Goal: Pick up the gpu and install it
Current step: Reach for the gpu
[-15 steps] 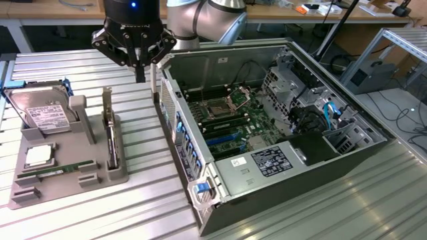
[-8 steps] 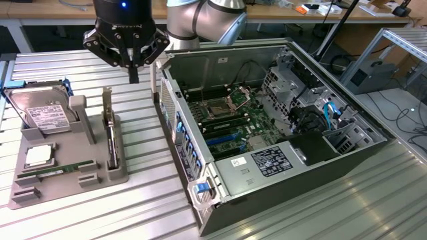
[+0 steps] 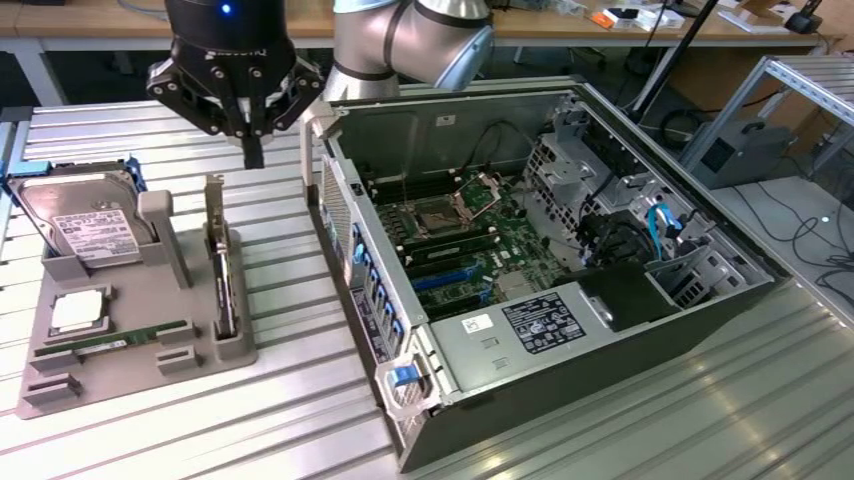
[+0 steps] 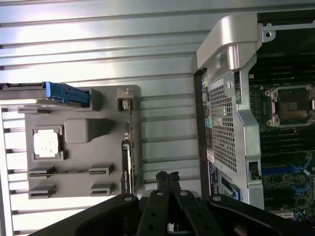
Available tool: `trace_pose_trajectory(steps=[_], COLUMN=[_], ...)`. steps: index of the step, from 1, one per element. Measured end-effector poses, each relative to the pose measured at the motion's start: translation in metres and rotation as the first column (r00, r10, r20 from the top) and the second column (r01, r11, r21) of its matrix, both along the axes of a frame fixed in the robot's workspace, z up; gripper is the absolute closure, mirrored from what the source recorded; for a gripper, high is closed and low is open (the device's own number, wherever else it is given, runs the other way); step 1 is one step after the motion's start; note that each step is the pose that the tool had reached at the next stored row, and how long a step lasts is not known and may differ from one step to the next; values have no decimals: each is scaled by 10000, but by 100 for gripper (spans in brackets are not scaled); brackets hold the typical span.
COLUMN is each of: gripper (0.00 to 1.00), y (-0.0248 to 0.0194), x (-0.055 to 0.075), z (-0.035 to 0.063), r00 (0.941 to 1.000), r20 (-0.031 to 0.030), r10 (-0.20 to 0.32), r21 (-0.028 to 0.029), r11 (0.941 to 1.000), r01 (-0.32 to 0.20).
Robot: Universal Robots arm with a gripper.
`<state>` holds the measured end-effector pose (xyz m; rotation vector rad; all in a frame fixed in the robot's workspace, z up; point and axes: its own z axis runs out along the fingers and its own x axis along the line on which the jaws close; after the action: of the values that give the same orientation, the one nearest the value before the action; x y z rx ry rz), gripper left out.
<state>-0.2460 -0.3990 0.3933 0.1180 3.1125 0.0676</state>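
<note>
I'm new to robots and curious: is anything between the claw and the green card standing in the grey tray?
Nothing. In the exterior view the shut gripper hangs above the gpu with open air between them; behind the gap is bare ribbed table.

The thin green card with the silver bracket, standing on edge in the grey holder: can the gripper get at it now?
Probably yes. The black gripper hangs higher than the thin green card, a little to its side, and nothing covers the card's upper edge. The gripper is shut, so it would need to open.
</note>
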Motion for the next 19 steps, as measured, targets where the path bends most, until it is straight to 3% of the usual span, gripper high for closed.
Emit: trace_pose_trajectory(steps=[19], gripper=[89], y=[0], x=[-385], z=[0], r00=[10000], r20=[0], r10=[2], r21=[0], r11=[10000], r01=[-2])
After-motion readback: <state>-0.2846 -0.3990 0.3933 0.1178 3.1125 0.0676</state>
